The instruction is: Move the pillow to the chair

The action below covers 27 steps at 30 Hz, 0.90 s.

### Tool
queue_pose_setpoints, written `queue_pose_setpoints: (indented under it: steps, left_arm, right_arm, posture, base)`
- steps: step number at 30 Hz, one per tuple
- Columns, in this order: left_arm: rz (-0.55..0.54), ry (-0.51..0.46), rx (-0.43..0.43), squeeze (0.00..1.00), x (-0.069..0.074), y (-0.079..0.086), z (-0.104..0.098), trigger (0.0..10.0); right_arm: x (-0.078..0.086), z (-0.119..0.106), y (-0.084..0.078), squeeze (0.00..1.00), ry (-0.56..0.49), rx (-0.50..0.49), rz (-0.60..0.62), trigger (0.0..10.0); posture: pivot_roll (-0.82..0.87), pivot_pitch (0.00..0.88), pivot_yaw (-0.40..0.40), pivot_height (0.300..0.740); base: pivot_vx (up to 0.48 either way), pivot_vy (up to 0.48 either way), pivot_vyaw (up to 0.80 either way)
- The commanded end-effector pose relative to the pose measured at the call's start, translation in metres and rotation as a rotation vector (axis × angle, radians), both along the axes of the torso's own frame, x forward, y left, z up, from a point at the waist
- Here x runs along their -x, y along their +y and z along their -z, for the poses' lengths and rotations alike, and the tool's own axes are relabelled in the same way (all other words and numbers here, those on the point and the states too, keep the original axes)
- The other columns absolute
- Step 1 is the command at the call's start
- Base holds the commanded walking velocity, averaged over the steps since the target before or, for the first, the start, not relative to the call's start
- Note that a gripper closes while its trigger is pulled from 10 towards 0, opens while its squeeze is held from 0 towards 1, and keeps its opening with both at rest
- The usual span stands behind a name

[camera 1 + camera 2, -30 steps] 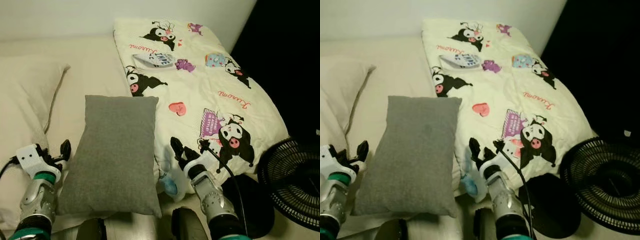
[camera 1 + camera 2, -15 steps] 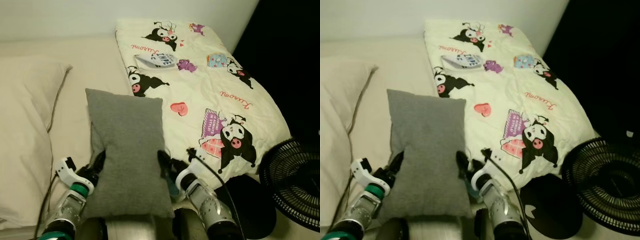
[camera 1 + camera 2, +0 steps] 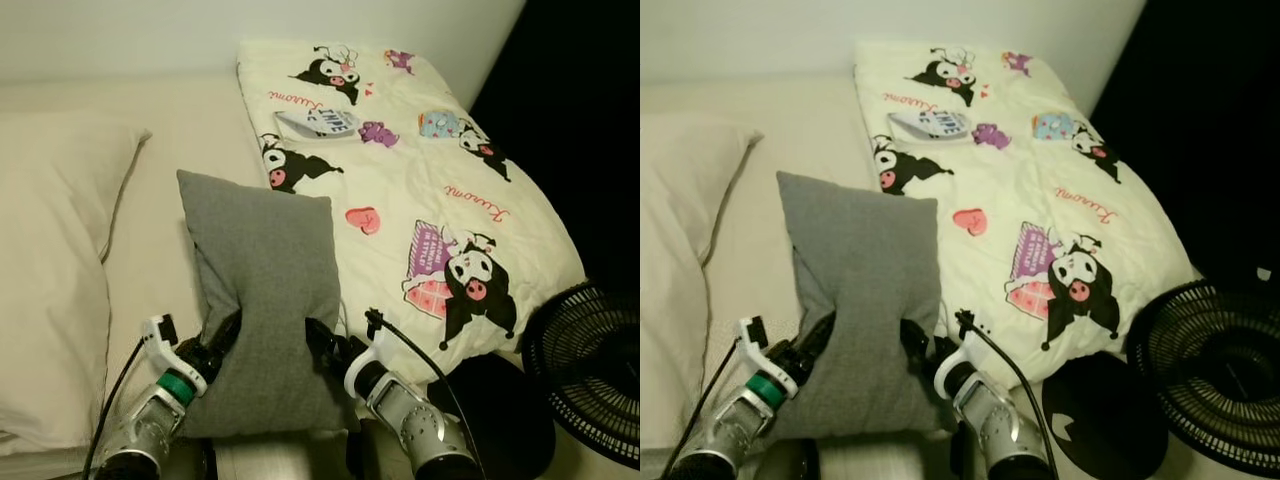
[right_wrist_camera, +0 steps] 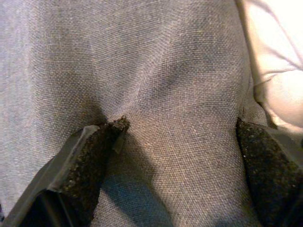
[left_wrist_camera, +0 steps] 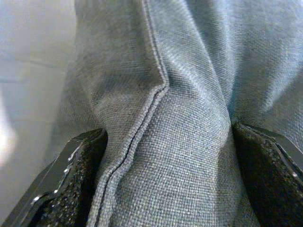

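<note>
The grey pillow lies on the bed between a white pillow and a cartoon blanket, its near half squeezed narrow. My left gripper presses into its left side and my right gripper into its right side. In the left wrist view the grey fabric and its seam bulge between the wide-spread black fingers. In the right wrist view the pillow cloth dents in at one finger pad. Both grippers are open, pushing against the pillow from opposite sides.
A large white pillow lies to the left. A cream cartoon-print blanket covers the bed's right side, with a small printed packet on it. A black fan and a dark round object sit by the bed's right corner.
Both grippers have moved inward from either side of the pillow and now press into it. The pillow's near half has bunched up and narrowed between them.
</note>
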<state>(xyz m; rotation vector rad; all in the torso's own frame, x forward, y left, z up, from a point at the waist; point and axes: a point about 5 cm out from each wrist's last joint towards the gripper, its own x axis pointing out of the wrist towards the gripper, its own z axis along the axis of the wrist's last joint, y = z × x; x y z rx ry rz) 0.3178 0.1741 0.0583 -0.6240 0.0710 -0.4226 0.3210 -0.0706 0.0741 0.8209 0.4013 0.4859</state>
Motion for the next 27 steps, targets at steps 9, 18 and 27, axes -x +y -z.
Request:
queue_pose_setpoints:
  steps: [9,18,27]
  left_arm:
    - [0.015,0.044,-0.183,0.00,0.023,-0.031,0.018,0.0]
    - [-0.150,0.005,-0.095,0.00,0.031,-0.033,0.010,0.0]
    - [-0.216,-0.057,-0.102,0.00,0.026,-0.045,-0.013,0.0]
  right_arm:
    - [0.011,-0.003,0.021,0.00,-0.034,-0.100,-0.076,0.0]
    - [0.012,-0.008,0.021,0.00,-0.063,-0.119,-0.073,0.0]
    - [0.014,-0.021,0.023,0.00,-0.132,-0.139,-0.039,0.0]
  posture:
    - [0.04,0.092,-0.072,0.596]
    - [0.04,0.065,-0.070,0.596]
    - [0.04,0.067,-0.075,0.596]
  base:
    - [0.000,0.000,0.00]
    - [0.000,0.000,0.00]
    - [0.000,0.000,0.00]
